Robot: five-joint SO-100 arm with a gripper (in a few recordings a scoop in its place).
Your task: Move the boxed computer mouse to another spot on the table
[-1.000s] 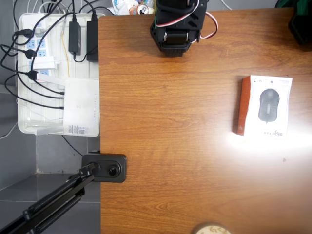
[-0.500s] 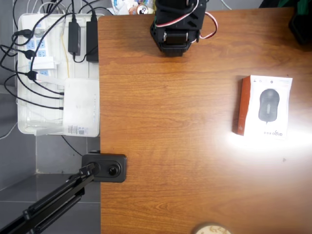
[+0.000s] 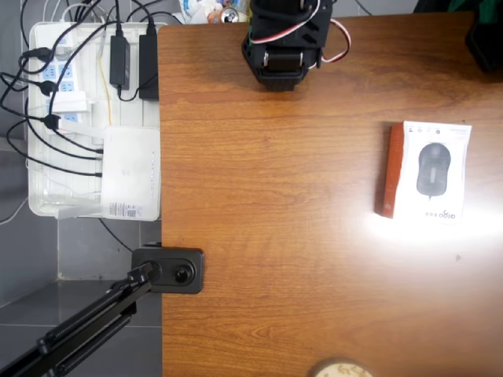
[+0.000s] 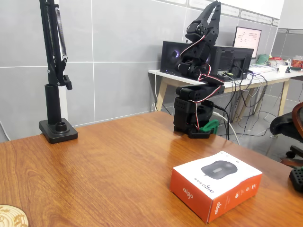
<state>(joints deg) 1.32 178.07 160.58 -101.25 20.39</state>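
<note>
Nothing's really started here. Left to right in the overhead view: the arm base (image 3: pixel 283 47) sits at the table's (image 3: pixel 259 236) far edge, and the boxed computer mouse (image 3: pixel 425 181) lies flat well to its right, untouched. In the fixed view the gripper (image 4: pixel 211 10) is raised high above the base; can't tell how wide it's parted. Reach, grab and move all remain.

Office: desks (image 4: pixel 227 78), monitors (image 4: pixel 247 41), swivel chair (image 4: pixel 287 126)
</note>
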